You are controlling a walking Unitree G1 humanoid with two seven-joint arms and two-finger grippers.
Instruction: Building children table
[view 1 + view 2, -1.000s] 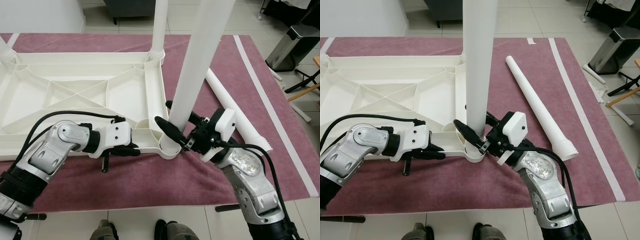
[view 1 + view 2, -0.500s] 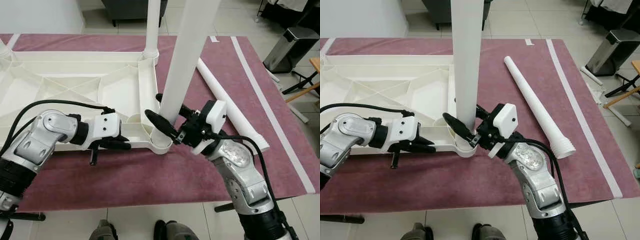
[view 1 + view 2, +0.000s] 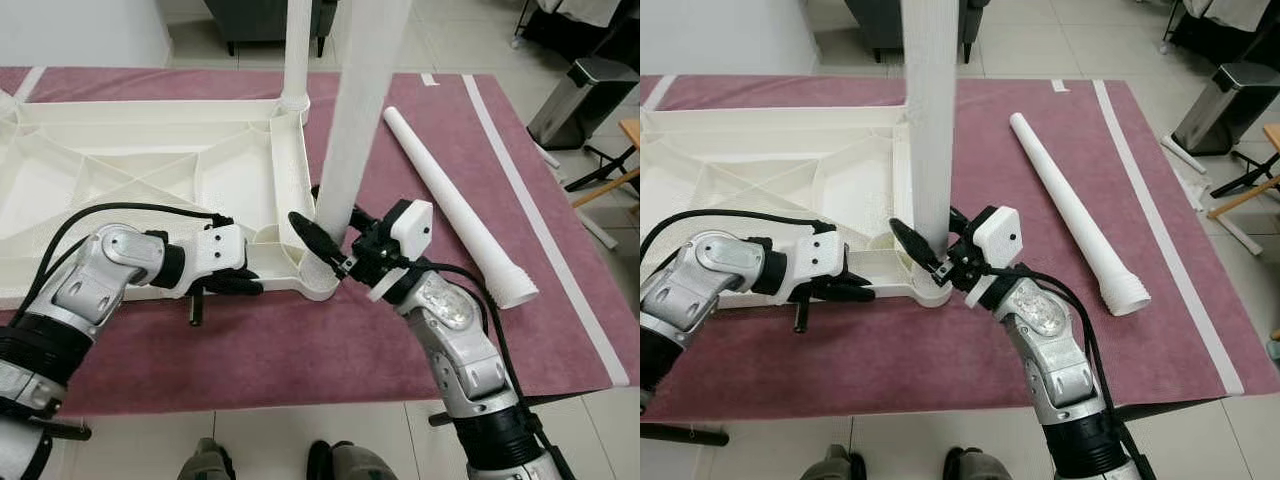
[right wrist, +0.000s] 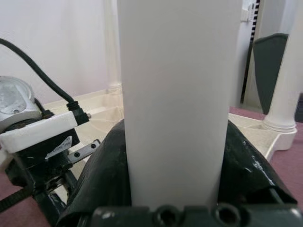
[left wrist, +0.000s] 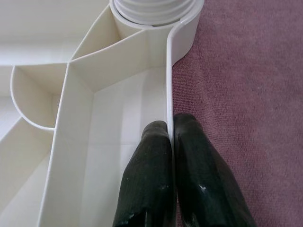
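Black fingers of the right gripper (image 3: pixel 930 252) clasp the upright white leg (image 3: pixel 930 130) low down, seating it in the corner socket (image 3: pixel 318 285) of the upturned tabletop (image 3: pixel 120 180); the left gripper (image 5: pixel 169 142) pinches the tabletop's rim. Next, probably a twist to lock it. Since 1 second ago the leg stands straighter. 1 spare leg (image 3: pixel 1065 205) lies on the rug (image 3: pixel 940 350)

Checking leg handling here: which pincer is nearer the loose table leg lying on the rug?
Right. The right pincer clasps the upright leg, beside the loose table leg. The left pincer pinches the tabletop's rim, farther away.
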